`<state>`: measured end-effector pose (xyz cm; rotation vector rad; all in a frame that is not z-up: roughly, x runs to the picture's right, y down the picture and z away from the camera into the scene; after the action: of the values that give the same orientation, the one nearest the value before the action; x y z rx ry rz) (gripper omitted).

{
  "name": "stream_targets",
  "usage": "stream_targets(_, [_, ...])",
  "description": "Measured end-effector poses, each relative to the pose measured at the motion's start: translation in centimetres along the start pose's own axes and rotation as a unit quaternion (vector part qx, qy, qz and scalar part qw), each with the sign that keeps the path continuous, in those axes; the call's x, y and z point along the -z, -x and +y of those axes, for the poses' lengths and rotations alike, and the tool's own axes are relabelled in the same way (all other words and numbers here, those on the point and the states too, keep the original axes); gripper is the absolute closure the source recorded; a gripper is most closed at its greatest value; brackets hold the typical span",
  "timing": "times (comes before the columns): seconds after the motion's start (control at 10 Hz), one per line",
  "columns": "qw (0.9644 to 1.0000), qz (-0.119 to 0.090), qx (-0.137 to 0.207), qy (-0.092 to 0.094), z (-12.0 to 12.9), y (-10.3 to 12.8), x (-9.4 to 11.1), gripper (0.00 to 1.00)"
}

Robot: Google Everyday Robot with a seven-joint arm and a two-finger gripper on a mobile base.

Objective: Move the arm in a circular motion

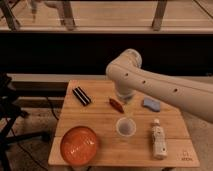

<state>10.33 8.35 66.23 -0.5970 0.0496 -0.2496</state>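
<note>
The arm (160, 85) is a thick cream-white tube with small dark screw holes that reaches in from the right edge. Its bulbous joint (126, 64) sits above the back middle of the wooden table (100, 120). From that joint a short segment drops down to the gripper (123, 96). The gripper is mostly open and hangs just behind and above a small red object (116, 104). A clear cup is held in it.
On the table lie a black rectangular block (81, 95) at the back left and a blue pad (151, 104) at the back right. A white cup (125, 127) stands mid-front, with a white bottle (158, 140) on its side front right and an orange bowl (79, 145) front left. A dark stand (7, 110) is at the left.
</note>
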Motion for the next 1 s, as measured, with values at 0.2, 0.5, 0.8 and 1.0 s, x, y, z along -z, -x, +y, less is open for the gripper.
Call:
stream_targets(0.2, [0.9999, 0.002, -0.012, 0.001, 3.3, -1.8, -0.2, 0.2])
stream_targets(0.5, [0.998, -0.002, -0.063, -0.002, 7.0, -7.1, -0.8, 0.2])
stream_targets(0.8, [0.9919, -0.009, -0.126, -0.004, 9.4, -14.1, -2.0, 0.2])
stream_targets(1.0, [0.9862, -0.01, -0.165, 0.003, 9.7, -18.8, -3.3, 0.2])
